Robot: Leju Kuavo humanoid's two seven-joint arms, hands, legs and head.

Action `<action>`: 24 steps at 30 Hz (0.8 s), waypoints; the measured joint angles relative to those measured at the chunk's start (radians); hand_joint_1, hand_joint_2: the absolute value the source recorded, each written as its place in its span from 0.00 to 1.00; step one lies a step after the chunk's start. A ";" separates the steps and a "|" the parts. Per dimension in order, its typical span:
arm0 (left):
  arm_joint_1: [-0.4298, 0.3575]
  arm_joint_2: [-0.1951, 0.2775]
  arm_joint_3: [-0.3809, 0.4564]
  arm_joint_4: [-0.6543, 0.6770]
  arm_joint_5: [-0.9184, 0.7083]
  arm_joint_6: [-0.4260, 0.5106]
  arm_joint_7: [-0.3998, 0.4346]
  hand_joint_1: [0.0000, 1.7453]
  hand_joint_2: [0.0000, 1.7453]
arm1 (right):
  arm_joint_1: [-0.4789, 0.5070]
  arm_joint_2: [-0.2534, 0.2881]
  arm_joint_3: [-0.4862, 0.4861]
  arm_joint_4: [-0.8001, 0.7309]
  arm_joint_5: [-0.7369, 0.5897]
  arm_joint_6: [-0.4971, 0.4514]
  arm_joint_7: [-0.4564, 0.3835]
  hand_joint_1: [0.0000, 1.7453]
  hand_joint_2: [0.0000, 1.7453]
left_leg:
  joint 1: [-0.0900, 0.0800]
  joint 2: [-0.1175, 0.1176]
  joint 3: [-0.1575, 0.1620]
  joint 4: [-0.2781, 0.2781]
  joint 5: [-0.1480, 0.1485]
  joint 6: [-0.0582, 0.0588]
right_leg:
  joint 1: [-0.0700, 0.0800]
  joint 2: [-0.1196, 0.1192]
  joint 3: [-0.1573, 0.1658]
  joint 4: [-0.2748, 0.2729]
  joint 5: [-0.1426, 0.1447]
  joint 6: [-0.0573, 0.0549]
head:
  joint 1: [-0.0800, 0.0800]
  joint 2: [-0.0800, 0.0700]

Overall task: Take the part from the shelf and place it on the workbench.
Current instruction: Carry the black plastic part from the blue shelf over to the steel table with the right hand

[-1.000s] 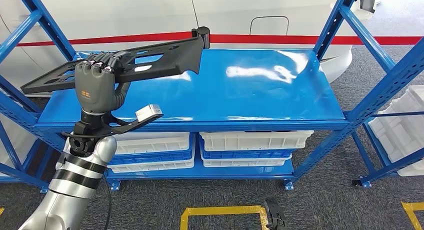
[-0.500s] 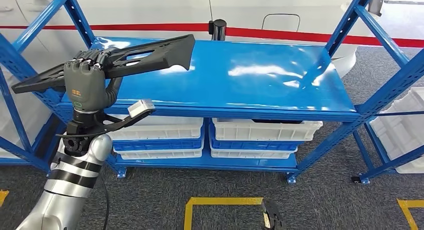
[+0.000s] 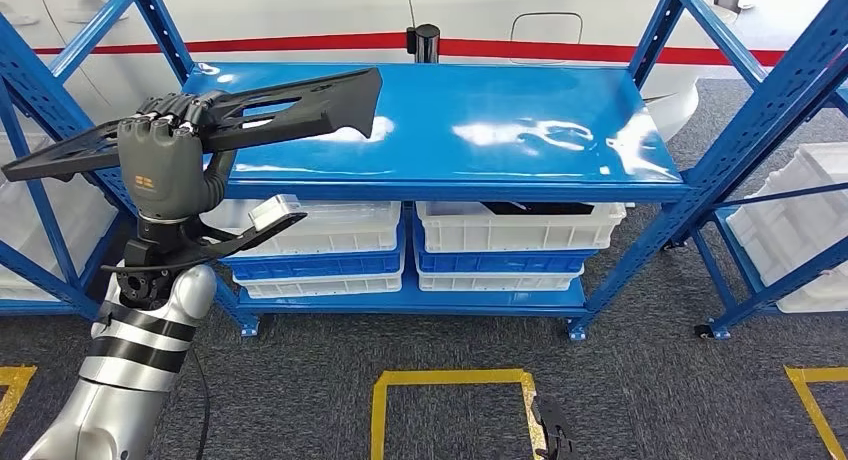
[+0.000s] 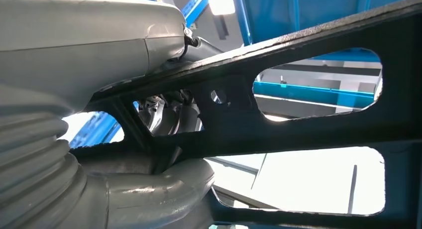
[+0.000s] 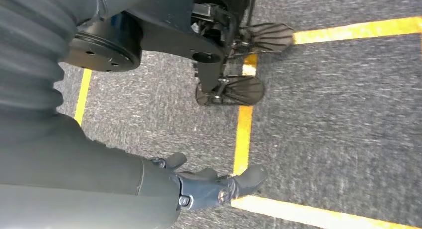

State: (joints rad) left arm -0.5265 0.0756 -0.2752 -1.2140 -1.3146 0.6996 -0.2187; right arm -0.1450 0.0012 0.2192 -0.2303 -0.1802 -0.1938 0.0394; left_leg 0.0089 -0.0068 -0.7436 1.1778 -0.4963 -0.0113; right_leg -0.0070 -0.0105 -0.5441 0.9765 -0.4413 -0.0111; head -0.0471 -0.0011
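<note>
The part (image 3: 300, 100) is a long flat black bracket with several cutouts. My left hand (image 3: 160, 165) grips it near its middle and holds it lifted above the left front corner of the blue shelf (image 3: 520, 120). One end of the part reaches over the shelf top and the other sticks out past the left upright. In the left wrist view the part (image 4: 298, 124) crosses close in front of my left hand (image 4: 149, 194), whose thumb lies under it. My right hand (image 5: 214, 186) hangs over the carpet with its fingers apart and holds nothing.
White bins (image 3: 520, 225) sit on the lower level under the shelf top. Blue uprights (image 3: 770, 90) frame both ends, and more white crates (image 3: 800, 230) stand at the right. A black post (image 3: 425, 42) stands behind the shelf. Yellow floor tape (image 3: 450, 380) marks the grey carpet.
The whole view has shifted, so the camera has moved; the shelf now sits higher in the picture. The part stays in my left hand, lifted off the shelf.
</note>
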 joint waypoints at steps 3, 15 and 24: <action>-0.001 0.007 -0.001 0.007 -0.003 0.000 0.011 1.00 1.00 | 0.003 0.001 -0.004 0.000 0.000 0.000 0.000 0.00 1.00 | 0.017 0.001 0.000 0.136 -0.029 -0.023 | -0.008 -0.003 -0.042 0.007 0.029 0.011 | 0.000 0.000; -0.036 0.014 -0.013 0.031 -0.006 0.000 0.024 1.00 1.00 | 0.019 -0.001 -0.014 0.000 -0.003 -0.001 -0.005 0.00 1.00 | 0.014 0.002 0.119 -0.122 0.050 0.044 | -0.019 0.004 -0.191 0.198 -0.050 0.062 | 0.008 0.000; -0.046 0.026 -0.016 0.038 -0.007 0.000 0.036 1.00 1.00 | 0.015 -0.002 -0.024 -0.002 -0.011 -0.003 -0.022 0.00 1.00 | 0.000 0.004 0.015 -0.127 0.159 0.032 | 0.021 0.009 0.046 0.049 -0.092 0.036 | 0.010 0.000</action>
State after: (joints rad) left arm -0.5727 0.1014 -0.2914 -1.1760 -1.3216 0.6996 -0.1824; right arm -0.1305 -0.0009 0.1948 -0.2327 -0.1913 -0.1968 0.0175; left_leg 0.0085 -0.0031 -0.7290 1.0509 -0.3370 0.0212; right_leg 0.0139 -0.0014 -0.4981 1.0260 -0.5334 0.0251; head -0.0366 -0.0011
